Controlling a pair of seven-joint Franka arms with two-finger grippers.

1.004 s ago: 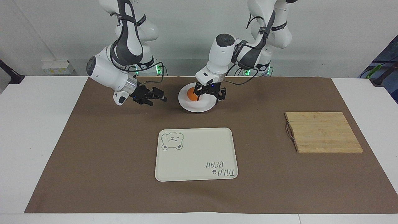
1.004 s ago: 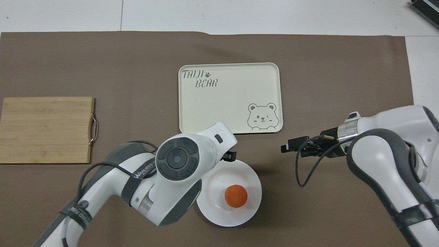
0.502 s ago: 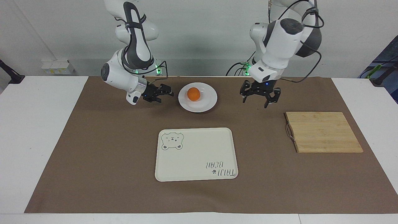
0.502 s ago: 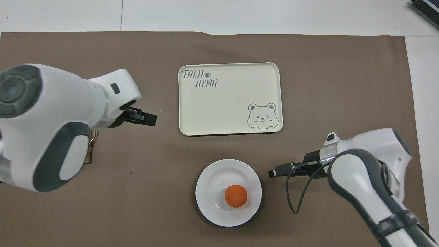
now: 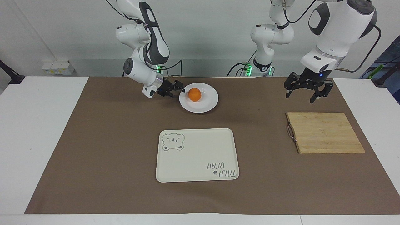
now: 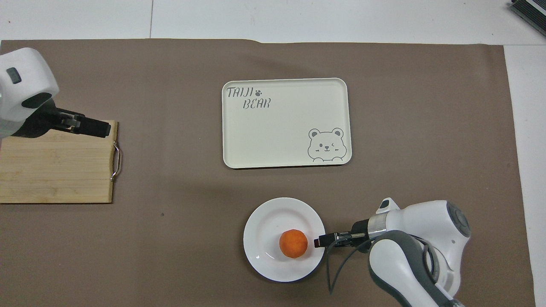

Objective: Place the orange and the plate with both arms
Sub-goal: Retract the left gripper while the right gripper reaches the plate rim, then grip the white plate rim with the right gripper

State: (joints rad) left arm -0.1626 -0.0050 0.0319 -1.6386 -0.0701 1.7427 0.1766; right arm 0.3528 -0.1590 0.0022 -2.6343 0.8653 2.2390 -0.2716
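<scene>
The plate [image 5: 198,97] is seen in the upper middle of the facing view, on the brown mat of the counter [image 5: 43,140], and the orange [image 5: 194,94] is lying on it, a little off its centre toward the right arm's end. The right gripper [image 5: 178,88] is placed low at the plate's rim, at the left of the plate in that view. Its fingers are parted and nothing is held between them; whether the rim is already touched cannot be told. The orange lies straight ahead of these fingers, so this arm is clearly the nearer one (the plate's rim comes first on the way).

The left gripper [image 5: 307,90] is raised at the upper right of the facing view, over the mat beside the wooden board [image 5: 325,132], fingers spread wide and empty, well apart from the plate. The cream tray [image 5: 197,155] in the middle of the frame is bare.
</scene>
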